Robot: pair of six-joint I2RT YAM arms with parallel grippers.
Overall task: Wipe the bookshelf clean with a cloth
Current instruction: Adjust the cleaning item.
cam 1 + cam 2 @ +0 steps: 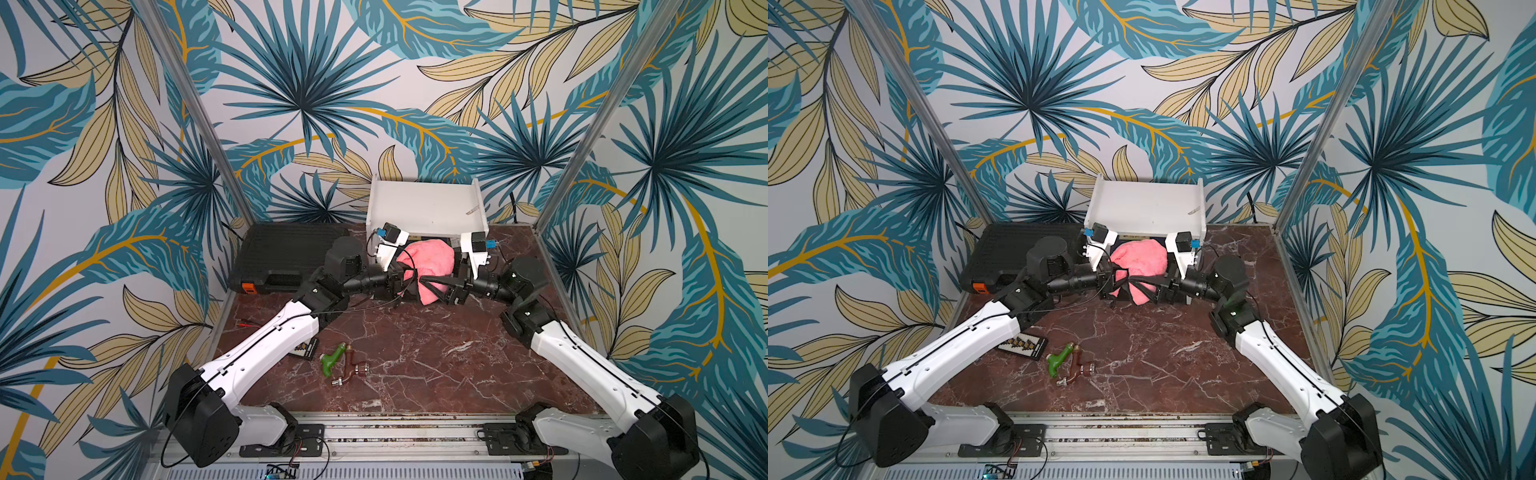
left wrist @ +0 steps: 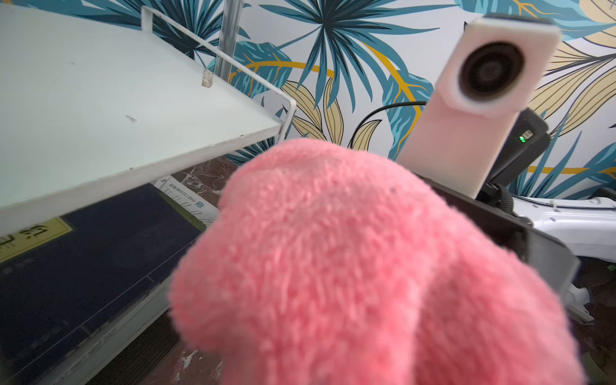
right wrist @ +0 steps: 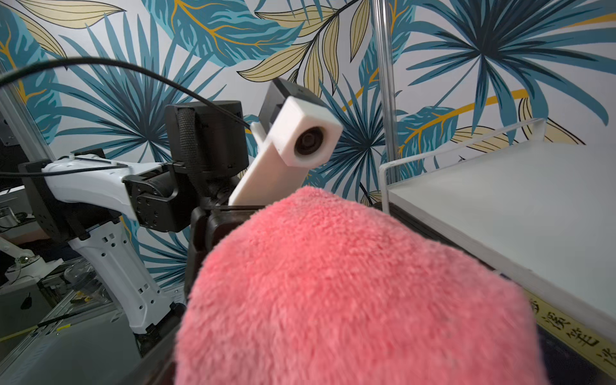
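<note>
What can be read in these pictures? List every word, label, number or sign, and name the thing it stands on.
Nothing can be quoted with certainty.
Yellow band on the dark flat item below the bookshelf top board: black Chinese characters, too blurred to quote.
Yellow label, perhaps the same band: cut off, unreadable.
White printed strip beside it: print too small.
Black card: marks too small.

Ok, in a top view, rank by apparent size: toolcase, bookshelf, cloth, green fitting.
1. toolcase and bookshelf: about alike, toolcase partly hidden, so unranked
2. cloth
3. green fitting
</note>
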